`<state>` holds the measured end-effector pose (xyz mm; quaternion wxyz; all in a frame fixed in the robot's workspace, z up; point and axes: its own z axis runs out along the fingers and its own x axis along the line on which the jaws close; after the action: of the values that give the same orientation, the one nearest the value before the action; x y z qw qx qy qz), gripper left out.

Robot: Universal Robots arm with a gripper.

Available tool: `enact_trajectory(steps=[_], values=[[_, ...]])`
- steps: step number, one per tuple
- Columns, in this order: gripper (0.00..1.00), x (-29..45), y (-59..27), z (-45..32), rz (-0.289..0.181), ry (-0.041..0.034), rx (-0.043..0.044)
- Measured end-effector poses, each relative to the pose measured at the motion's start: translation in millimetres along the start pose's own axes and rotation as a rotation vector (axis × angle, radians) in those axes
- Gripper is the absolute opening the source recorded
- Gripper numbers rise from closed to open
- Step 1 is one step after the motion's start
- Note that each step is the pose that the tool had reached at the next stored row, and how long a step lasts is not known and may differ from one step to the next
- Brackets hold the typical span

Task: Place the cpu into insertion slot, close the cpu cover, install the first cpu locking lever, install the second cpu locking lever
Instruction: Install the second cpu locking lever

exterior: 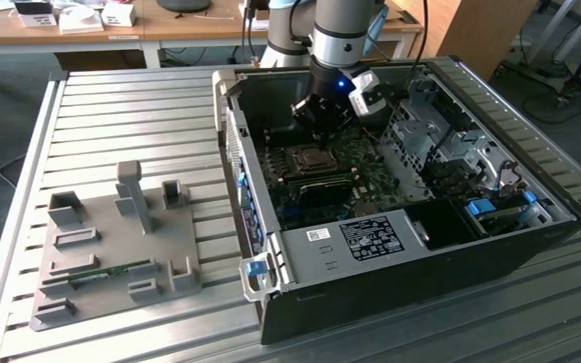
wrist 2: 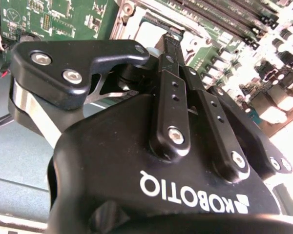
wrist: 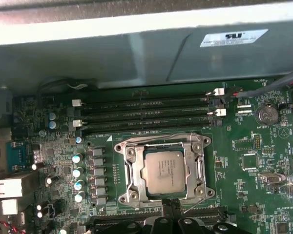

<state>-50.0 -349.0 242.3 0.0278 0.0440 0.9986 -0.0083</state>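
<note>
Claw (wrist: 172, 204) at cpu cover (wrist: 162, 146) — cpu (wrist: 162, 171) seated.

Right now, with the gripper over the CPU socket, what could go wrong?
The gripper sits at the edge of the cpu cover, which lies over the cpu. A slip could scrape the chip's metal top. Nearby capacitors and memory slots might be clipped. The thin locking lever could bend.
</note>
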Motion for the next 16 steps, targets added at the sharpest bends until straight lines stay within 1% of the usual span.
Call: enact_trajectory(steps=[12, 16], values=[[0.11, -1.5, -17.7, 0.3, 0.000, 0.0000, 0.0000], [0.11, -1.7, -19.4, 0.4, 0.000, 0.0000, -0.0001]])
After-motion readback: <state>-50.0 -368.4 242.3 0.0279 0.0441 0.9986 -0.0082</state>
